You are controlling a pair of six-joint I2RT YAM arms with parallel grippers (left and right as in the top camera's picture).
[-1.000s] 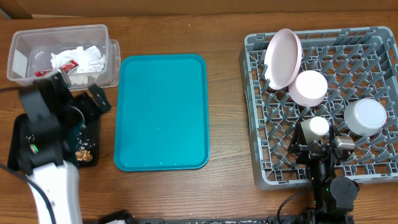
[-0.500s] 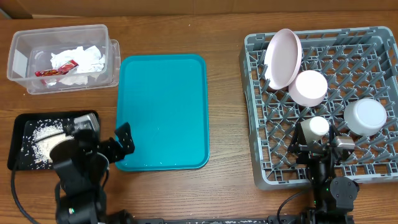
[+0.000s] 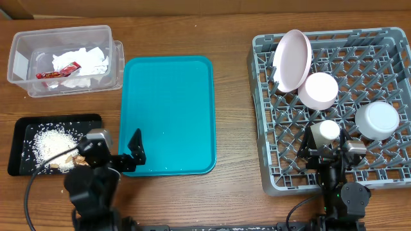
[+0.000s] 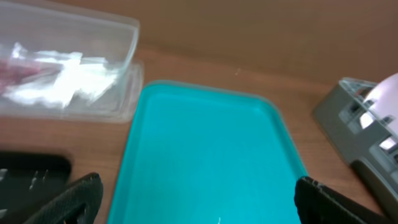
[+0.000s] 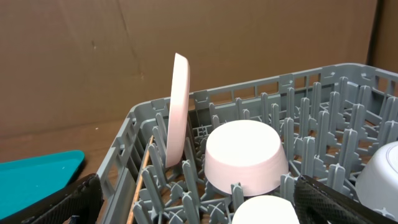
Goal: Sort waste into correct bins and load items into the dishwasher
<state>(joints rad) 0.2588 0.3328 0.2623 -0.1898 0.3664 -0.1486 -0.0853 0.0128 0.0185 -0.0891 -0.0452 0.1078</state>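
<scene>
Sorting looks finished: napkins (image 3: pixel 83 61) in tub (image 3: pixel 22 45), crumbs (image 3: pixel 48 141) in black tray (image 3: pixel 16 163), dishes (image 3: pixel 319 90) in rack (image 3: pixel 385 70), and left gripper (image 4: pixel 199 214) and right gripper (image 5: pixel 199 210) spread wide, holding nothing.

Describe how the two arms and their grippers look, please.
Both arms are black with blocky bodies. The left arm has a grey block near its wrist and trails a black cable. The right arm shows silver-grey parts near its wrist. The left gripper and right gripper each have two broad matte black fingers.

Smooth teal plastic tray (image 3: pixel 167 96), grey plastic rack (image 3: pixel 258 83), wood-grain table (image 3: pixel 234 115).
</scene>
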